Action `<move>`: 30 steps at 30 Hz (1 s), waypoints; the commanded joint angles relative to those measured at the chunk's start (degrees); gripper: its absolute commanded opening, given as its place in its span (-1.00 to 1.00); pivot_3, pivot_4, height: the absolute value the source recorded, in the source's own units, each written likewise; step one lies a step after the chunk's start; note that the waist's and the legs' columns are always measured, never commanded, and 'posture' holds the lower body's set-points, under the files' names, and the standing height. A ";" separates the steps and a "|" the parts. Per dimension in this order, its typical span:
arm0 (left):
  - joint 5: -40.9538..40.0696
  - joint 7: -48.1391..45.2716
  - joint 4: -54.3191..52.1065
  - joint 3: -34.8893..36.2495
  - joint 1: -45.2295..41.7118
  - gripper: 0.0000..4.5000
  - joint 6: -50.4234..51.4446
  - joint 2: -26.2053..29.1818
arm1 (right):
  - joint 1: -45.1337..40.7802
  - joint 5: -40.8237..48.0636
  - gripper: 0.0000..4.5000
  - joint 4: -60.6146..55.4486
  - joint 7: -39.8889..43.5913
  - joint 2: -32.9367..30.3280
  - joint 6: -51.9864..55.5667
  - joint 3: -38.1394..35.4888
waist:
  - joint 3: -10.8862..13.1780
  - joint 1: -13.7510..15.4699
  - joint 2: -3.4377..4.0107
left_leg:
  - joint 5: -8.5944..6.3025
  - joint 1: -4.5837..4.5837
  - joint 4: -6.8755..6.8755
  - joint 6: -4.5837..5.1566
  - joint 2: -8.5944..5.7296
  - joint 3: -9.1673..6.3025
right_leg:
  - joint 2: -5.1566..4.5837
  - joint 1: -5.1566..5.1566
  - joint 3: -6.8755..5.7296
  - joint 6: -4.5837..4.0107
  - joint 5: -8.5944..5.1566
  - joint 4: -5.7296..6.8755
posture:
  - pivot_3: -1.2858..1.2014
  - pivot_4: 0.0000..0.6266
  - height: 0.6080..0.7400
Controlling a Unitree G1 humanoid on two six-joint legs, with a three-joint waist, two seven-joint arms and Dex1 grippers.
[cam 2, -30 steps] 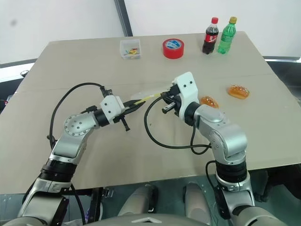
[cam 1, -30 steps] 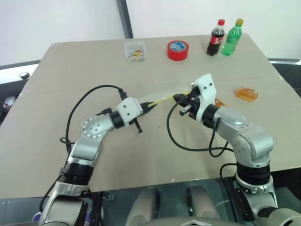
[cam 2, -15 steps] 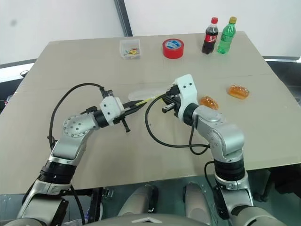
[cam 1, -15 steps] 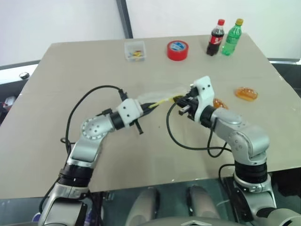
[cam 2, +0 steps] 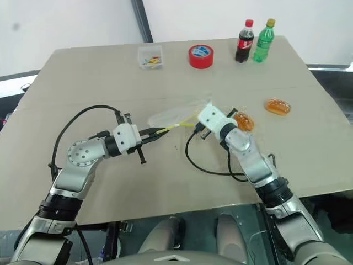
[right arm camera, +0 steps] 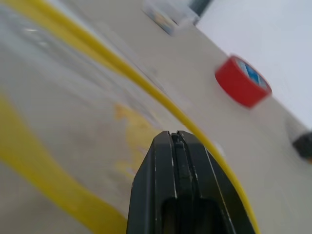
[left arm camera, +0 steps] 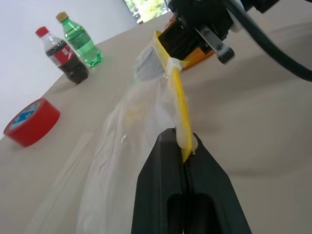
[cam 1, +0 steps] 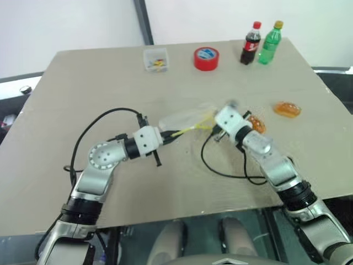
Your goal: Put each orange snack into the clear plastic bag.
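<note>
Left claw (left arm camera: 184, 146) on clear plastic bag (left arm camera: 146, 112)

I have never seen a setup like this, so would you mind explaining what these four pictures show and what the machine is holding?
This is a humanoid robot with two arms, each ending in a gripper of two black fingers. The two wide pictures come from cameras on its head, looking down over a tan table. The two close-ups come from cameras on its wrists, looking along the fingers. The left gripper is shut on the yellow seal edge of a clear plastic bag, and the right gripper is shut on nothing, in the bag's mouth between its two yellow edges. Two orange snacks lie on the table by the right arm, not yet bagged. At the far edge stand a small clear box, a red tape roll, a cola bottle and a green bottle.
</note>
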 commanded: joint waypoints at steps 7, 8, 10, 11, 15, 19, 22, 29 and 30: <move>-0.41 -1.30 5.24 2.31 -2.29 -1.00 -6.09 2.19 | -9.49 -15.78 -0.99 16.65 -1.33 1.61 -18.36 7.43 | 0.00 0.25 -0.01 | 0.00 0.00 0.10 0.00 0.02 -0.04 | -0.04 0.07 0.00 -0.06 0.05 -0.02 | 0.03 -0.52 0.94; -0.34 -0.80 5.12 2.53 -2.27 -1.00 -5.87 2.11 | -9.76 -17.06 -0.99 17.09 -1.88 1.22 -18.95 7.21 | 0.00 0.41 -0.01 | 0.00 -0.01 0.09 0.00 0.02 -0.07 | -0.04 0.07 -0.03 -0.06 0.05 -0.05 | 0.03 -0.52 0.94; -0.08 -0.15 4.66 2.77 -1.93 -1.00 -5.51 2.25 | -9.79 -19.46 -0.61 16.95 -2.67 0.26 -19.48 6.60 | 0.00 0.64 -0.01 | 0.01 -0.05 0.09 -0.01 0.02 -0.08 | -0.04 0.05 -0.04 -0.06 0.05 -0.07 | 0.03 -0.52 0.94; 0.00 0.14 4.41 2.90 -1.75 -1.00 -5.34 2.30 | -9.59 -20.29 -0.40 16.59 -2.63 -0.14 -19.53 6.34 | 0.00 0.77 -0.01 | 0.01 -0.06 0.09 -0.01 0.01 -0.07 | -0.05 0.04 -0.03 -0.06 0.05 -0.08 | 0.03 -0.52 0.94; -0.11 1.45 3.92 3.41 -1.66 -1.00 -4.17 2.20 | -8.37 -23.03 0.50 14.60 -2.55 -1.66 -19.66 5.75 | 0.00 0.93 -0.01 | 0.01 -0.06 0.09 -0.01 0.02 -0.05 | -0.02 0.03 -0.01 -0.06 0.05 -0.05 | 0.03 -0.52 0.94; 0.53 3.22 5.18 3.23 -2.46 -1.00 -3.10 1.60 | -6.69 -24.28 0.96 11.24 -2.19 -3.33 -19.00 3.83 | 0.00 1.05 -0.01 | 0.01 -0.05 0.08 -0.01 0.02 -0.05 | -0.02 0.03 -0.01 -0.06 0.05 -0.04 | 0.03 -0.52 0.94; 1.33 5.00 5.81 3.06 -3.38 -1.00 -2.55 0.72 | -4.34 -21.18 0.96 5.66 0.91 -4.15 -16.26 0.28 | 0.00 1.20 -0.01 | 0.01 -0.05 0.10 0.00 0.01 -0.03 | -0.04 0.04 0.00 -0.06 0.05 -0.05 | 0.03 -0.52 0.94; 1.92 8.16 7.59 3.05 -5.49 -1.00 -1.08 -1.35 | 4.47 -8.78 0.96 -13.65 9.98 -1.23 6.29 -13.23 | -0.01 1.32 -0.02 | -0.01 -0.07 0.11 0.02 0.02 -0.07 | -0.03 0.08 -0.03 -0.06 0.05 -0.04 | 0.03 -0.52 0.94; 2.22 8.77 8.02 2.95 -6.11 -1.00 -1.09 -1.82 | 5.94 -7.77 0.96 -15.09 9.60 -0.14 12.45 -16.19 | -0.01 1.35 -0.02 | -0.01 -0.05 0.12 0.03 0.02 -0.08 | -0.02 0.10 -0.04 -0.06 0.05 -0.03 | 0.03 -0.52 0.94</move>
